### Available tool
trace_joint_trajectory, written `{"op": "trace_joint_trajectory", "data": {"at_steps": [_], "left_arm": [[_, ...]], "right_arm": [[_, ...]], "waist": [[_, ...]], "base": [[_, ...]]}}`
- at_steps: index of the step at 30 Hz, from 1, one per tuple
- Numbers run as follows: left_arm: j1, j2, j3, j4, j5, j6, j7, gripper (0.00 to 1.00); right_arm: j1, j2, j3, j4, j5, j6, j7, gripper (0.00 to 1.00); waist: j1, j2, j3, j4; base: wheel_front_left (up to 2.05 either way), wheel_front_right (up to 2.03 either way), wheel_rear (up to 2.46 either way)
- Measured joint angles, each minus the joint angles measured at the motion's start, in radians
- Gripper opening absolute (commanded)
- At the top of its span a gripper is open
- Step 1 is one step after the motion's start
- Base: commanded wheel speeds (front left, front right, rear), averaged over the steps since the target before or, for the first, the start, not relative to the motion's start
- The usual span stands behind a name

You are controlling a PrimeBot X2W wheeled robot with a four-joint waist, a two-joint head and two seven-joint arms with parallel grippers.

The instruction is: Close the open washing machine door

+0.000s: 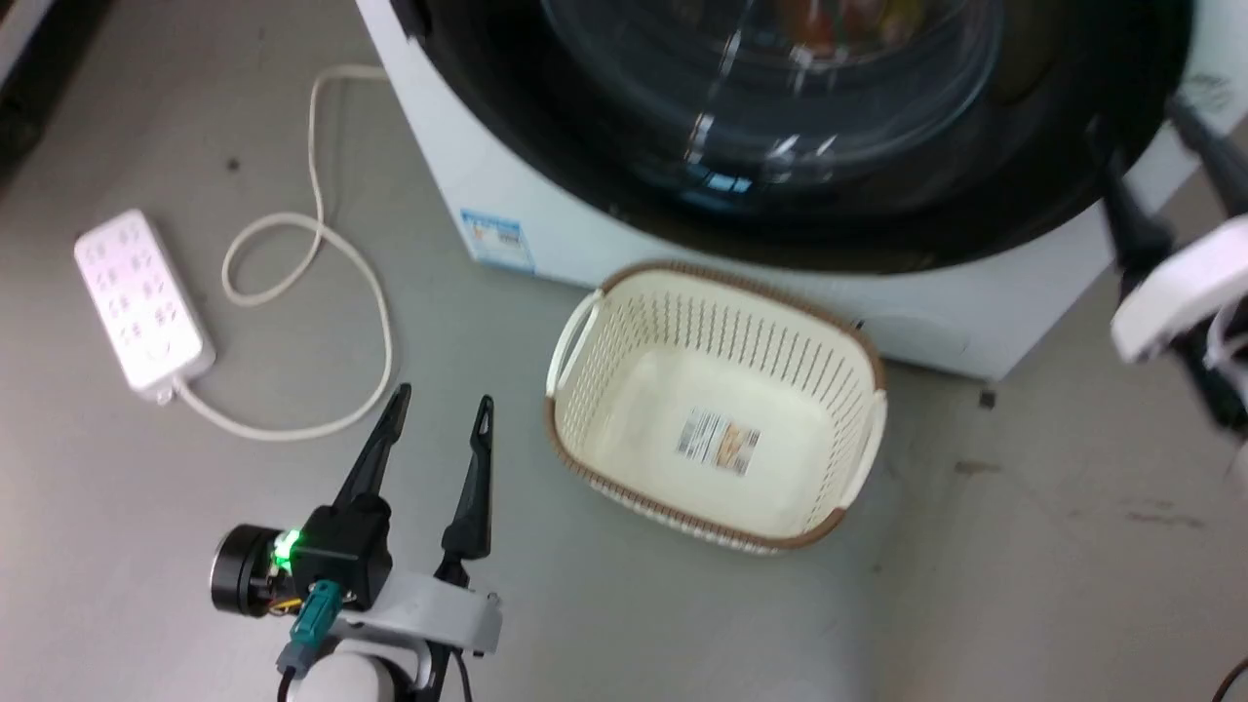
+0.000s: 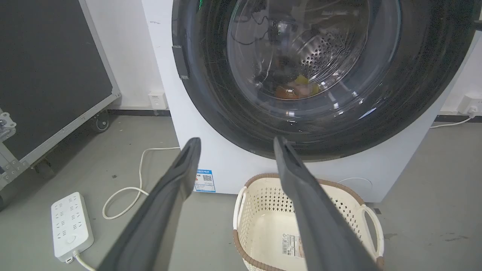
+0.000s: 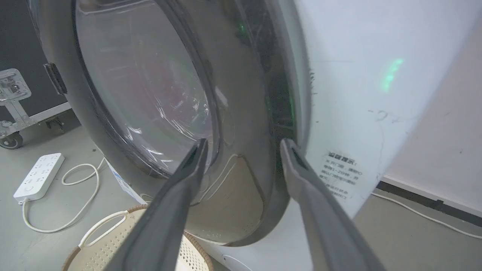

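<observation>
Your left claw (image 1: 442, 398) hangs low over the floor (image 1: 682, 624), fingers spread and empty, left of the cream basket (image 1: 624, 370). Behind the basket, the washing machine door (image 2: 414, 94), glossy black rim around bulging clear glass, lies close against the white front of the washing machine (image 2: 226, 165); latched or not, you cannot tell. Your right claw (image 3: 244, 143), spread and empty, sits at the door's right edge, one finger before the rim, the other before the white panel.
</observation>
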Motion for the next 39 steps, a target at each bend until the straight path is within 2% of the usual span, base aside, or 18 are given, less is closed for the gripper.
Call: {"op": "trace_joint_trajectory", "data": {"at_steps": [3, 8, 13, 19, 26, 34, 35, 39], "left_arm": [[0.019, 0.001, 0.008, 0.014, -0.002, -0.010, 0.000, 1.00], [0.061, 0.009, 0.019, 0.053, -0.007, -0.026, 0.000, 1.00], [0.089, 0.014, 0.026, 0.090, -0.027, -0.043, 0.000, 1.00], [0.102, 0.019, 0.044, 0.112, -0.025, -0.045, 0.000, 1.00], [0.120, 0.017, 0.054, 0.133, -0.022, -0.047, 0.000, 1.00], [0.124, 0.010, 0.054, 0.135, -0.023, -0.043, 0.000, 1.00], [0.123, 0.009, 0.054, 0.135, -0.022, -0.043, 0.000, 0.00], [0.123, 0.008, 0.055, 0.135, -0.023, -0.043, 0.001, 0.00]], "right_arm": [[0.112, 0.027, -0.042, -0.088, -0.022, -0.003, 0.000, 1.00], [0.317, 0.110, -0.147, -0.251, -0.088, -0.003, 0.000, 1.00], [0.530, 0.219, -0.287, -0.412, -0.196, -0.003, 0.000, 1.00], [0.729, 0.338, -0.372, -0.547, -0.313, -0.003, 0.000, 1.00], [0.843, 0.390, -0.400, -0.628, -0.402, -0.003, 0.000, 1.00], [0.876, 0.395, -0.397, -0.635, -0.375, -0.003, 0.000, 1.00], [0.876, 0.395, -0.397, -0.634, -0.372, -0.003, 0.000, 0.00], [0.875, 0.395, -0.396, -0.634, -0.372, -0.003, 0.000, 0.00]], "waist": [[-0.0002, 0.0000, -0.051, -0.015], [-0.0003, 0.0000, -0.139, -0.054], [-0.0003, 0.0000, -0.213, -0.107], [-0.0002, 0.0000, -0.267, -0.170], [-0.0002, 0.0000, -0.298, -0.197], [0.0000, 0.0000, -0.302, -0.191], [0.0000, 0.0000, -0.302, -0.191], [-0.0001, 0.0000, -0.302, -0.191]], "base": [[0.00, 0.00, 0.00], [0.00, 0.00, 0.00], [0.00, 0.00, 0.00], [0.00, 0.00, 0.00], [0.00, 0.00, 0.00], [0.00, 0.00, 0.00], [0.00, 0.00, 0.00], [0.00, 0.00, 0.00]]}}
